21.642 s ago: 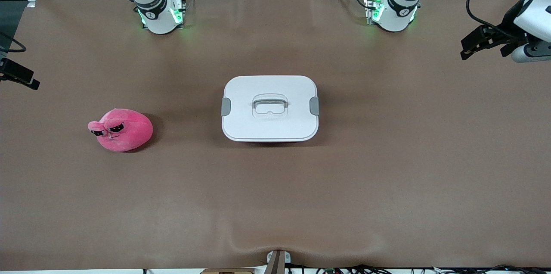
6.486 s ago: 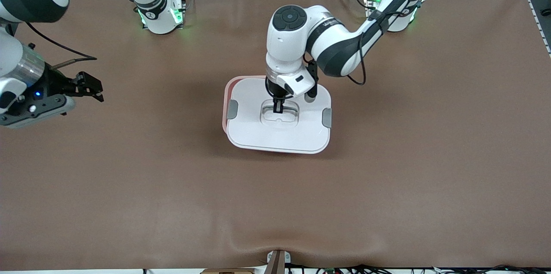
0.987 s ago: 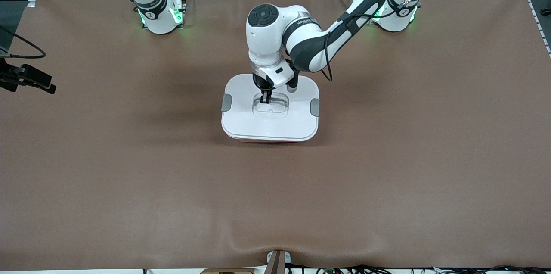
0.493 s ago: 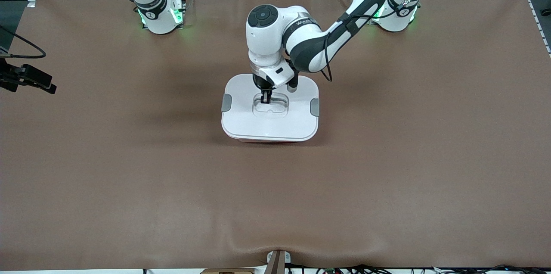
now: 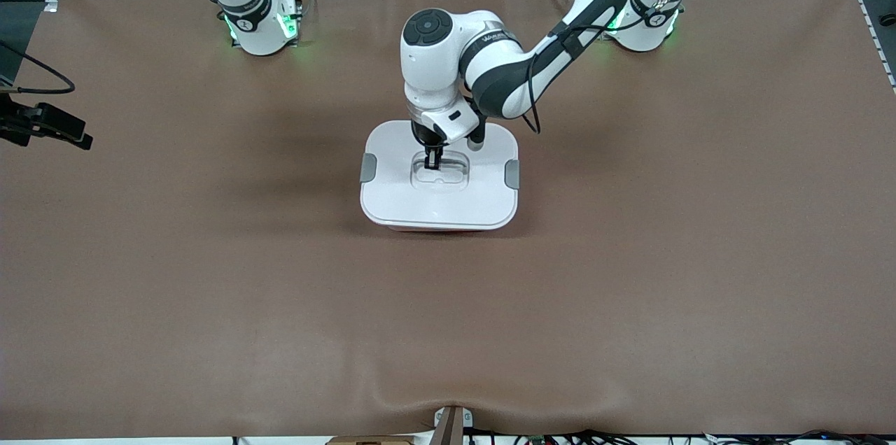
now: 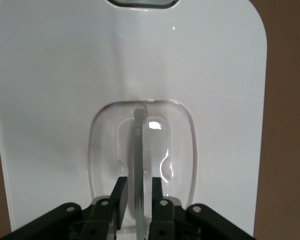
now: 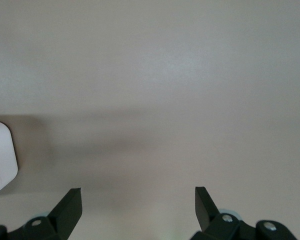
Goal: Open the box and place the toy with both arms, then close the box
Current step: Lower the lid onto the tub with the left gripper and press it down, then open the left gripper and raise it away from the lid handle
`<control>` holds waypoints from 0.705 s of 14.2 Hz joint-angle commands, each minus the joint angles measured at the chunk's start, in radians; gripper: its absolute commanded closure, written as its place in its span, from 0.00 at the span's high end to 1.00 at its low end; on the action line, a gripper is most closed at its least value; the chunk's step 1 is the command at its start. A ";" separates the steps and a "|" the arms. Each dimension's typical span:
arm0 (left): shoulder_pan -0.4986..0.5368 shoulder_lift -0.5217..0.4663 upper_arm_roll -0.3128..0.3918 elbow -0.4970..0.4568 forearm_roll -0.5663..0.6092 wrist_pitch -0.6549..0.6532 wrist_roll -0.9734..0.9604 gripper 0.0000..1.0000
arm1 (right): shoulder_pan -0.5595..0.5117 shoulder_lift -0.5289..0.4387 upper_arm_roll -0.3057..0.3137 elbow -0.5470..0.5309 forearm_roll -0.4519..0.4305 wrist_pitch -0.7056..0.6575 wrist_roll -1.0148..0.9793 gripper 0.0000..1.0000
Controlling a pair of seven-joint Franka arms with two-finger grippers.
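Closing stage of the task. The white lid (image 5: 439,200) now lies square on the box (image 5: 434,227) at the table's (image 5: 630,305) middle, where some seconds ago it hung skewed over the pink tub; the grey clips (image 5: 367,167) sit level at either end. The left gripper (image 5: 432,161) is down in the lid's recess, its jaws astride the clear handle (image 6: 138,145) with a narrow gap showing on each side in the left wrist view, so the clamp of a second ago appears just released; by this judgement the box is closed and only the withdrawal remains. The right gripper (image 5: 77,137) waits over bare table at the right arm's end, fingers (image 7: 70,205) spread wide and holding nothing. The toy, earlier on the table nearer that end, is nowhere in sight; presumably it lies inside the box, though the opaque lid hides it. Whether the clips are latched cannot be made out.
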 commanded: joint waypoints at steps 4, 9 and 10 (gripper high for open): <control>0.020 -0.058 0.001 0.033 0.016 -0.056 0.011 1.00 | -0.019 -0.007 0.012 0.008 -0.006 -0.014 0.009 1.00; 0.119 -0.180 -0.010 0.037 -0.086 -0.158 0.296 1.00 | -0.019 -0.007 0.012 0.008 -0.003 -0.013 0.011 1.00; 0.153 -0.208 -0.010 0.037 -0.121 -0.177 0.379 1.00 | -0.019 -0.007 0.012 0.008 -0.001 -0.013 0.011 1.00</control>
